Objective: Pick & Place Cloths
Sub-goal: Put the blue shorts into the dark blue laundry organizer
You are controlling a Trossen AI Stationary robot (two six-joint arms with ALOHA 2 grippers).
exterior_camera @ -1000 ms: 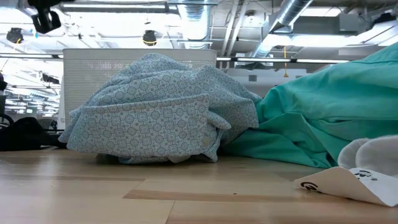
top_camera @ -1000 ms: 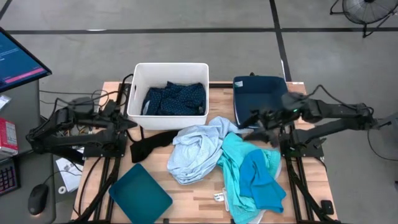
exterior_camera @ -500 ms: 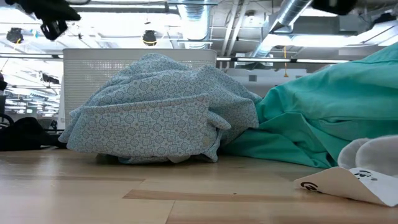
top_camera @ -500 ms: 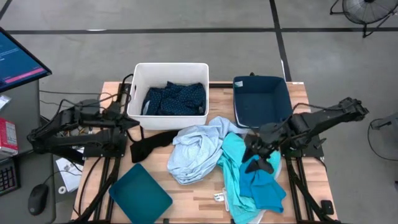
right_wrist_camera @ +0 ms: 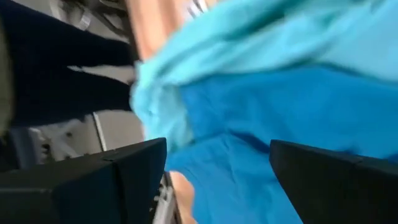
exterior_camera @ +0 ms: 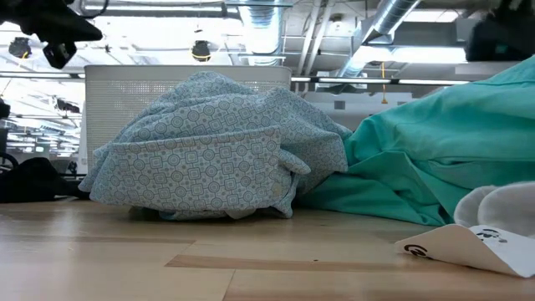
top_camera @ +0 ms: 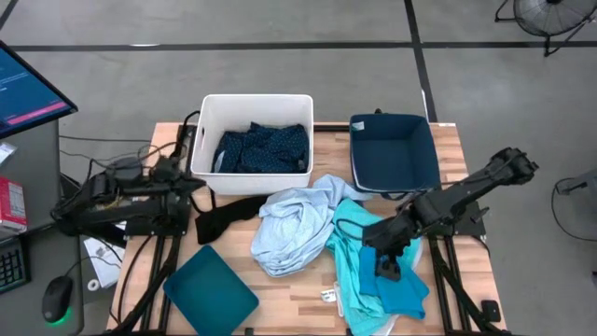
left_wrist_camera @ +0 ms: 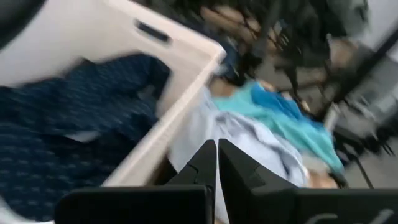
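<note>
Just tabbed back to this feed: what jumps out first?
The heap of cloths: pale blue cloth mid-table, turquoise cloth and bright blue cloth to its right. The right tool hangs open over the bright blue one. Navy dotted cloth already lies in the white bin.

The table is pale wood with a smooth, faintly shiny finish. The white bin looks like hard matt plastic. The pale blue cloth is soft, crumpled, finely patterned fabric; the turquoise cloth hangs plain and matt.
</note>
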